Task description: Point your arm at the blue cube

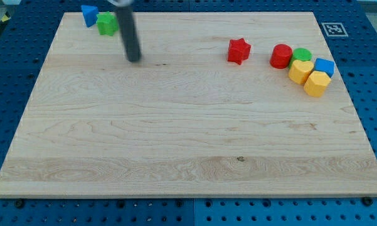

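**Rod tip on a wooden board, far from the blue cube**

My tip [134, 59], the lower end of a straight dark rod, has no fingers, so it neither opens, closes nor holds anything; it rests on the pale wooden board [175, 138] near the view's top left, touching no block; just above and to its left sit a green block [106, 23] and a blue block of unclear shape [89, 14], touching each other beside the board's top edge.

The blue cube [325, 66] lies well apart, near the view's right edge, at the right end of a tight cluster; beside it are a green cylinder [302, 54], a red cylinder [280, 56], and two yellow blocks, one upper [300, 71] and one lower [317, 83]; a red star-shaped block [238, 51] stands alone between my tip and that cluster.

Bare wood fills the middle and bottom of the board; a blue pegboard table [376, 94] surrounds it; a black-and-white marker tag [332, 29] sits at the top right corner.
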Robot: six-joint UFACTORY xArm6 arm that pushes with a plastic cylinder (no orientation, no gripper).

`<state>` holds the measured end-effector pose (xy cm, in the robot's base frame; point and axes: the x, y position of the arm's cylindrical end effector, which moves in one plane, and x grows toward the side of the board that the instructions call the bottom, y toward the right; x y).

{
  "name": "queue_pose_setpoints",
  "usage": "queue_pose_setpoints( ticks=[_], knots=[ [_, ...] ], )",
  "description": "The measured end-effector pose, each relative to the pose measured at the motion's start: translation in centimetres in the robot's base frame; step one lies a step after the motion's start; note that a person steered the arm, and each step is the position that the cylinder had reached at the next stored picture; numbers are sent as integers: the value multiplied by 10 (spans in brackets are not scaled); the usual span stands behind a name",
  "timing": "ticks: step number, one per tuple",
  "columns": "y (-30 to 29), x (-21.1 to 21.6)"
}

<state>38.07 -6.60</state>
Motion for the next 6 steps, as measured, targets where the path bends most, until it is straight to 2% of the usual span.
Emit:
queue_pose_setpoints(
  ticks=[1, 2, 3, 4, 6],
  knots=[
    [111, 78],
    [242, 135],
    [373, 123],
    [410, 93],
    [399, 39]
  ],
)
